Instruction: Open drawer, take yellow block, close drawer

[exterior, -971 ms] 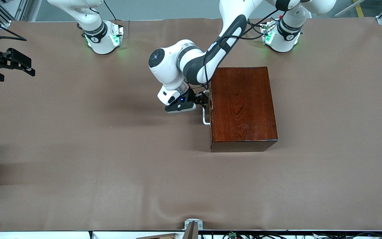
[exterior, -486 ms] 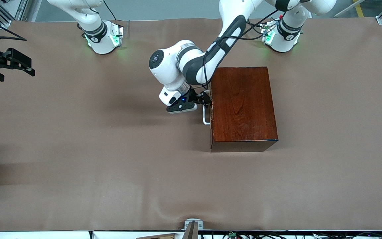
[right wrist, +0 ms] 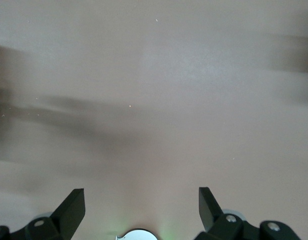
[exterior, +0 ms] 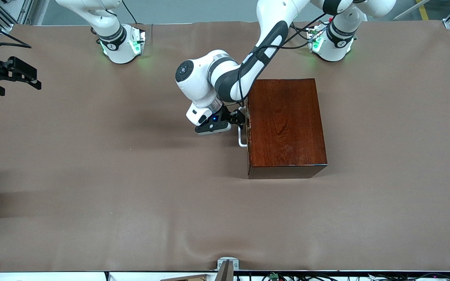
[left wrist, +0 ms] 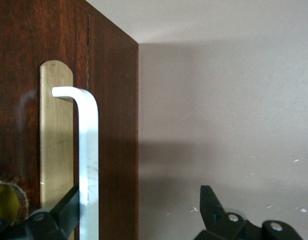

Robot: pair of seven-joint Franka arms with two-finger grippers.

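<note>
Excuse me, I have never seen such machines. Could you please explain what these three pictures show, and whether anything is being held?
These are two white robot arms bolted to a table covered in brown cloth. The big picture looks down from a high camera facing them. The two smaller pictures come from cameras on each arm's wrist, so the black tips at their lower edge are that arm's own fingers.

On the table stands a dark reddish-brown wooden box with a drawer, shut, and a white bar handle. The left gripper is at that handle, fingers open, one finger beside the bar; nothing is gripped yet. The right gripper waits open over the right arm's end of the table, holding nothing. No yellow block is visible.
</note>
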